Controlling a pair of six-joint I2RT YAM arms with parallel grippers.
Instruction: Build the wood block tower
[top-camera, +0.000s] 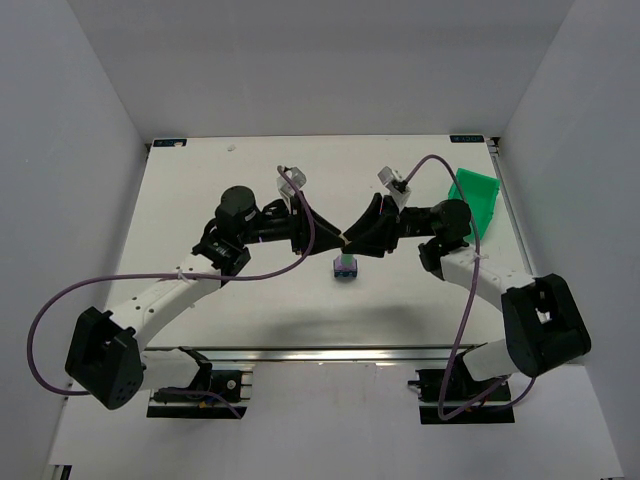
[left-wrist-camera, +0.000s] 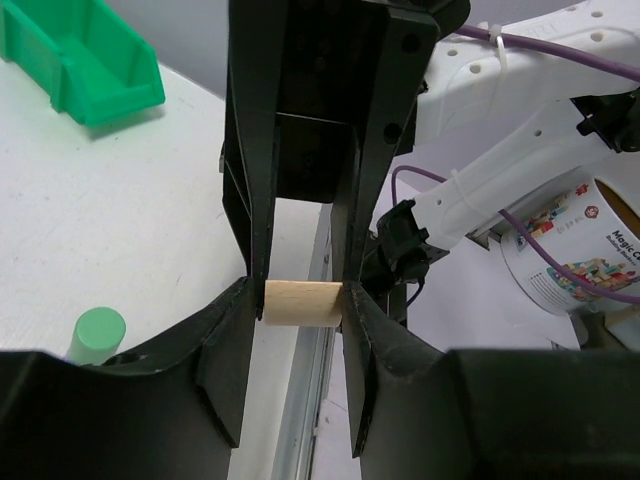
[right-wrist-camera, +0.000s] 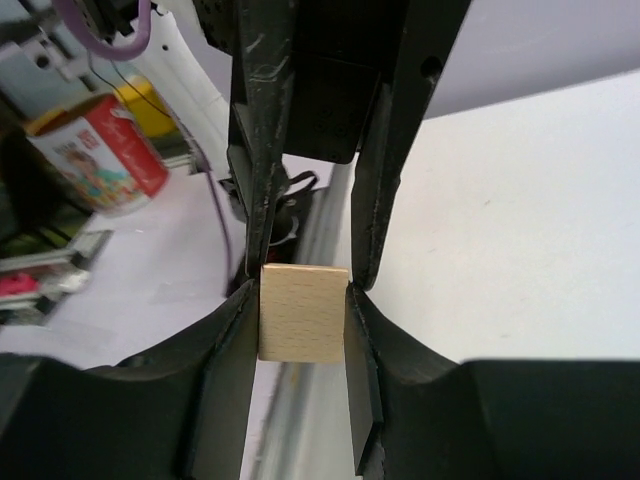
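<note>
1. Both arms meet nose to nose over the middle of the bench (top-camera: 200, 200), and they're sharing one piece: a beige block (right-wrist-camera: 303, 312).
2. The left gripper (left-wrist-camera: 298, 300) is pinching that block, with its black fingers pressed against the two sides. The right gripper (right-wrist-camera: 303, 300) is clamped on the same block from the opposite end, so the four fingers look tip to tip.
3. About the block itself: it's bare pale wood with a faint grain. In the right wrist view it shows a flat rectangular face with crisp corners. In the left wrist view it looks shorter and softly rounded along the long edges. I can't tell the full shape from these two angles.
4. It's held up in the air, clear of the bench surface.
5. The wood block tower (top-camera: 346, 268) sits on the bench just in front of the gripper tips and isn't touching them. It's a tiny stack showing lilac and mint with something darker at the bottom, too small to make out the shapes.
6. The left wrist view also catches a mint green cylinder (left-wrist-camera: 98, 335), matte painted with a round flat top. It stands upright and is partly hidden behind a finger.
7. A glossy bright green plastic bin (top-camera: 475, 200) with an open front sits at the far right of the bench, well apart from everything.
8. The bench top is plain matte white.
</note>
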